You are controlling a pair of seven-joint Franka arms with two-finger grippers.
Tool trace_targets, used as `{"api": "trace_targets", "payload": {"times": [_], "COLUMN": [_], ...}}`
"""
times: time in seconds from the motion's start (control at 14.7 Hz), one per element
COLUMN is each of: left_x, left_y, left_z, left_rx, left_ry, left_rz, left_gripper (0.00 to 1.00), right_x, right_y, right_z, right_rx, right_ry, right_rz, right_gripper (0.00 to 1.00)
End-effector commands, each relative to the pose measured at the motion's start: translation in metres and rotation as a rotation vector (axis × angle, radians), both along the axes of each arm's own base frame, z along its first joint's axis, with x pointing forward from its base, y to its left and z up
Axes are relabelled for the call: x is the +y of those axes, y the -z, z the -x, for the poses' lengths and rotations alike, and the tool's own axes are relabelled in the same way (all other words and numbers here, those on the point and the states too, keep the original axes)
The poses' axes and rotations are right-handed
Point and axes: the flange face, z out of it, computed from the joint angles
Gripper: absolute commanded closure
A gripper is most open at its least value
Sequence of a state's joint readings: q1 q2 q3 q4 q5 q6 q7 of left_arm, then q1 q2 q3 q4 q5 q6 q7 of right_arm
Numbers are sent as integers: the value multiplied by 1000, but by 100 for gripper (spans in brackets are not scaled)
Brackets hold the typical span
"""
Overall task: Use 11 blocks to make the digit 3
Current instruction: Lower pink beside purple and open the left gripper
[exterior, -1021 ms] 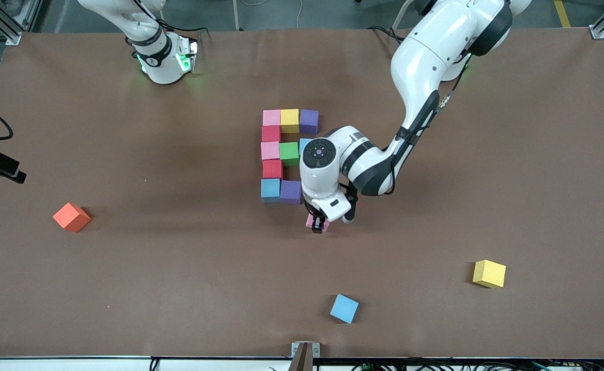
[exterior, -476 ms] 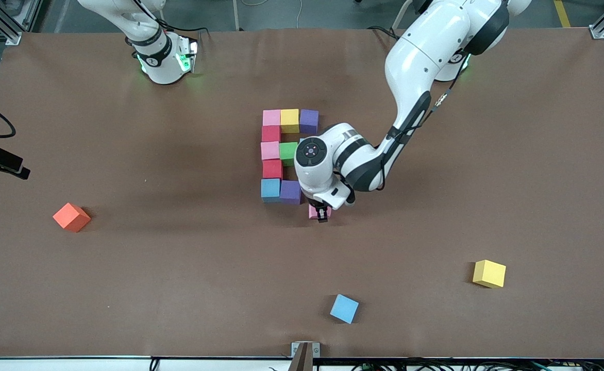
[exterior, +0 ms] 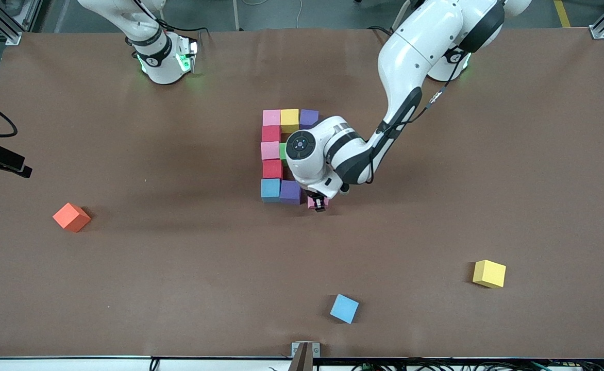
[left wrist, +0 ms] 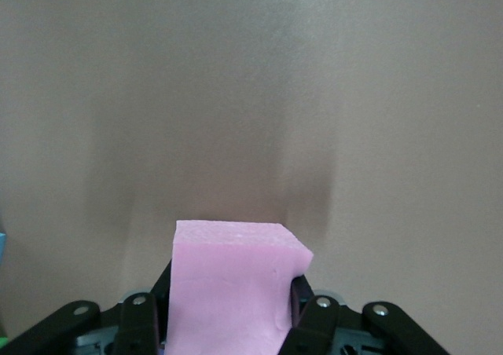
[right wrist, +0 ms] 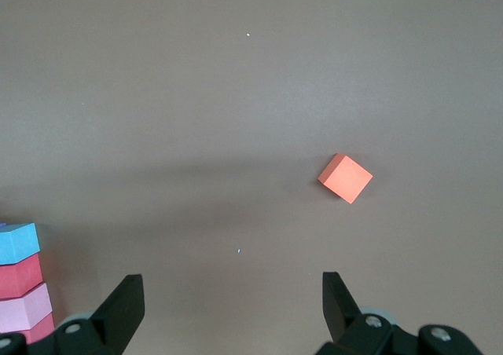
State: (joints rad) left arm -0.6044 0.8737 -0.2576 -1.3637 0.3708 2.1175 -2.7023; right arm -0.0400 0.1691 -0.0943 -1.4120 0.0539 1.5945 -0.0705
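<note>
Down at the near edge, a loose blue cube (exterior: 344, 308) sits alone on the table (exterior: 178, 268), and a loose yellow cube (exterior: 489, 273) lies a little farther up, toward the left arm's end. The orange cube (exterior: 71, 217) rests well apart at the right arm's end. Now the action: the left gripper (exterior: 319, 205) is clamped on a pink block (exterior: 312, 203), fingers (left wrist: 310, 323) pressing both its sides, right at the near end of the digit 3 (exterior: 281, 154), just beside the purple block (exterior: 290, 191) of the nearest bar. Whether pink touches purple, I cannot tell. The blue block (exterior: 270, 189) anchors that bar, with red and pink cubes running up the spine to a farthest bar of pink, yellow and purple. The right gripper (right wrist: 228, 308) waits aloft, fingers spread wide, holding nothing.
</note>
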Motion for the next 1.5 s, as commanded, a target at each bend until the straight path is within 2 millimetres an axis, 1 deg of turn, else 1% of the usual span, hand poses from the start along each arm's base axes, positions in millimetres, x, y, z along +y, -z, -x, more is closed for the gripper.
{"api": "trace_targets", "payload": {"times": [0.0,0.07,0.34,0.48,0.68,0.88,1.09,1.36,1.43], "left_x": [-5,-9,-18,-19,-19,-20,-26,-27,-25], "left_y": [8,8,9,6,10,9,8,9,12], "left_z": [22,27,34,32,32,31,34,34,34], "left_rx": [28,28,15,4,-12,-18,-27,-31,-27], "left_ry": [-12,-11,2,5,22,24,36,41,43], "left_rz": [-21,-22,-24,-13,-27,-17,-3,3,-2], "left_gripper": [98,98,98,98,98,98,96,94,94], "right_x": [-6,-7,-9,-9,-9,-10,-8,-3,-3], "right_y": [2,1,1,0,0,0,0,1,2], "right_z": [3,4,2,2,2,2,1,2,2], "right_rx": [4,2,-6,-11,-13,-14,-15,-11,-9], "right_ry": [4,7,12,12,12,14,8,-7,-9], "right_rz": [-2,-4,-9,-8,-8,-8,-6,6,5], "right_gripper": [0,0,0,0,0,0,0,0,0]}}
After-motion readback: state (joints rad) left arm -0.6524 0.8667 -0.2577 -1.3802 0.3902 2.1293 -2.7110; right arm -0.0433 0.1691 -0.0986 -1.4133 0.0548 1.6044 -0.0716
